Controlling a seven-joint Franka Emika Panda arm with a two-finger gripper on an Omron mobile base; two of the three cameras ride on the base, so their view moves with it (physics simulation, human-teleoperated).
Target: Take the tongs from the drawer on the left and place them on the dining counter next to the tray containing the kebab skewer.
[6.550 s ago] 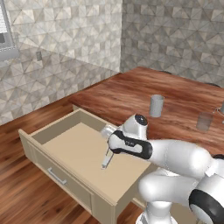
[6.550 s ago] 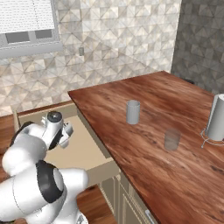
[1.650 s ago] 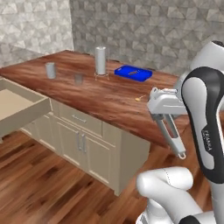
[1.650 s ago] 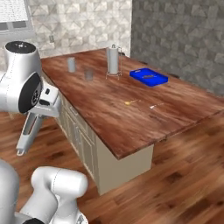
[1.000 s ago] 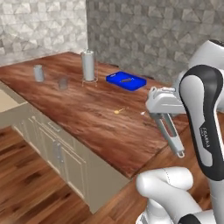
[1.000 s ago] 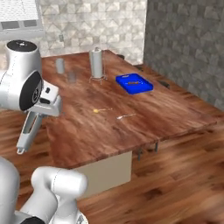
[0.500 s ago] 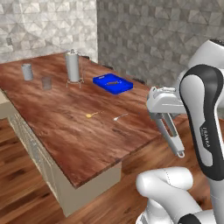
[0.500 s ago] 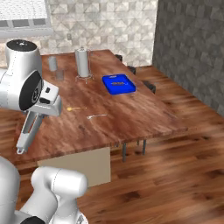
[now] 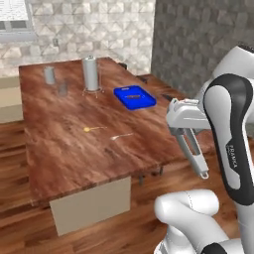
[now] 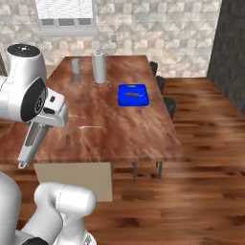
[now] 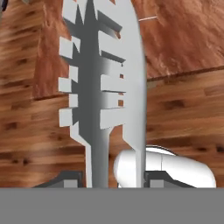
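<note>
Slim grey-silver metal tongs (image 9: 192, 151) hang clamped in the end effector (image 9: 179, 130), off the near edge of the glossy reddish-brown wood table (image 9: 69, 149). Farther along the table lies a flat blue rectangular tray (image 9: 135, 96). Wood-plank floor (image 10: 201, 162), grey patterned tile walls (image 10: 158, 28); "FRANKA" on the arm.

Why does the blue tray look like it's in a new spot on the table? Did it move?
No. The blue tray keeps its place beside the tall grey canister on the dining counter; the whole picture shifted because the base drove.
</note>
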